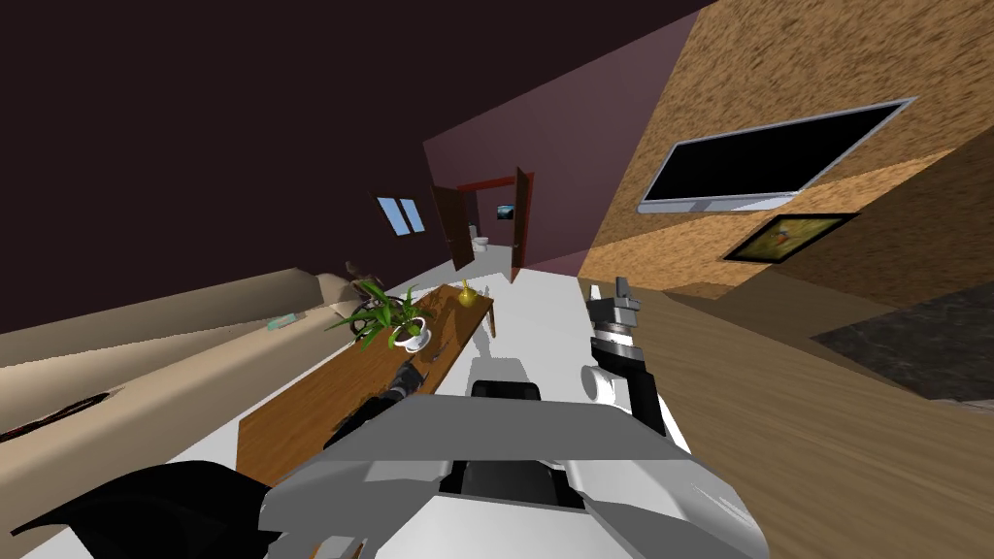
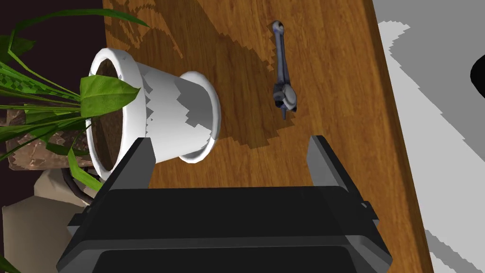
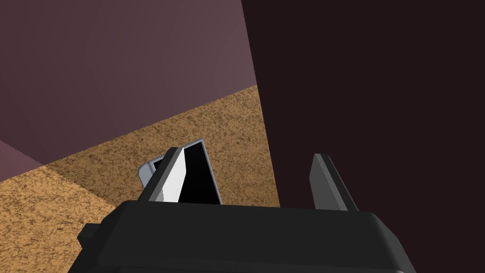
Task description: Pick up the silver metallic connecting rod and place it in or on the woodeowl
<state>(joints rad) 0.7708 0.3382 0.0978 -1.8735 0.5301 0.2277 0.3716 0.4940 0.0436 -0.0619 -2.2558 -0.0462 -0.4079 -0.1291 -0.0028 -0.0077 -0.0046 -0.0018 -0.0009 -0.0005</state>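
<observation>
Left wrist view showed the slim, shiny grey rod (image 2: 283, 71) lying flat on the wood-grain tabletop (image 2: 331, 156), just beyond the released left tool (image 2: 229, 142), near a white plant pot (image 2: 166, 118). The right tool (image 3: 247, 154) stood released too.

1. A wooden surface (image 1: 301, 417) is set on a pale grey floor (image 1: 553, 320), a beige sofa (image 1: 146, 349) beside it.
2. A small window (image 1: 401, 214) (two pale blue panes) is set in the dark maroon wall (image 1: 194, 116).
3. A doorway (image 1: 490, 228), its brown doors open, is cut in the mauve wall (image 1: 544, 136).
4. A black screen (image 1: 777, 160) and a framed picture (image 1: 788, 238) are hung on the speckled tan wall (image 1: 757, 58).
</observation>
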